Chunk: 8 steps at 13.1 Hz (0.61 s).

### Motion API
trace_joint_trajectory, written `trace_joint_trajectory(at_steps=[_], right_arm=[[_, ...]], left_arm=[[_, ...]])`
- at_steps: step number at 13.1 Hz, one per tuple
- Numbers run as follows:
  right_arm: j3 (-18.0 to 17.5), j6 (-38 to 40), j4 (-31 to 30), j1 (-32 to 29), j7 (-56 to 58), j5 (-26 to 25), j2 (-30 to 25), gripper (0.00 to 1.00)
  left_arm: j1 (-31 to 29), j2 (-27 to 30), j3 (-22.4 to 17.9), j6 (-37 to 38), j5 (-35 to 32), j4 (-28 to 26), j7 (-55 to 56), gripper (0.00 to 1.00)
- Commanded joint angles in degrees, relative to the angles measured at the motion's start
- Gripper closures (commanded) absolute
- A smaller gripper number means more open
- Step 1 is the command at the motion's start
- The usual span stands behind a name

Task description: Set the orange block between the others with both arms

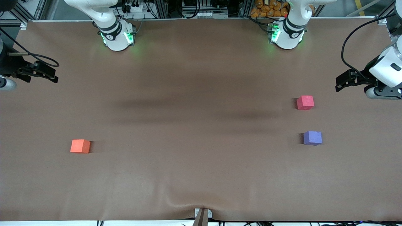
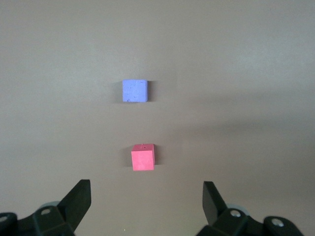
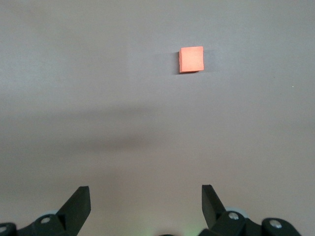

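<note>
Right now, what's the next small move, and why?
Probably bring the right end effector, open and empty at the table's edge, over the orange block. It sits alone at the right arm's end, away from the pinkish-red cube and purple-blue cube.

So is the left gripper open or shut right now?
Open: the left gripper shows its fingers spread wide, empty, above the pinkish-red cube.

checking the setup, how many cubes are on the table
3. The orange cube lies toward the right arm's end. The pinkish-red cube and purple-blue cube lie toward the left arm's end, purple-blue nearer the front camera.
</note>
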<state>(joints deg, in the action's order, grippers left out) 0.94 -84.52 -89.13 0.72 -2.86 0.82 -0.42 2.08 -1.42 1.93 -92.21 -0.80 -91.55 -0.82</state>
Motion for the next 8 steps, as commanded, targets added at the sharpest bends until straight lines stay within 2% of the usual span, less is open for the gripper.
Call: trace_joint_trajectory(at_steps=[1,8], right_arm=[[0.4,-0.2,-0.8,-1.2,-0.7,0.4,-1.2,0.00],[0.6,-0.6,-0.8,-1.2,-0.3,0.3,-1.2,0.00]], left_arm=[[-0.3,-0.4,0.2,0.8,-0.9,1.1,-0.2,0.00],[-0.6,-0.8,0.2,0.7,-0.9,1.2,-0.7,0.00]])
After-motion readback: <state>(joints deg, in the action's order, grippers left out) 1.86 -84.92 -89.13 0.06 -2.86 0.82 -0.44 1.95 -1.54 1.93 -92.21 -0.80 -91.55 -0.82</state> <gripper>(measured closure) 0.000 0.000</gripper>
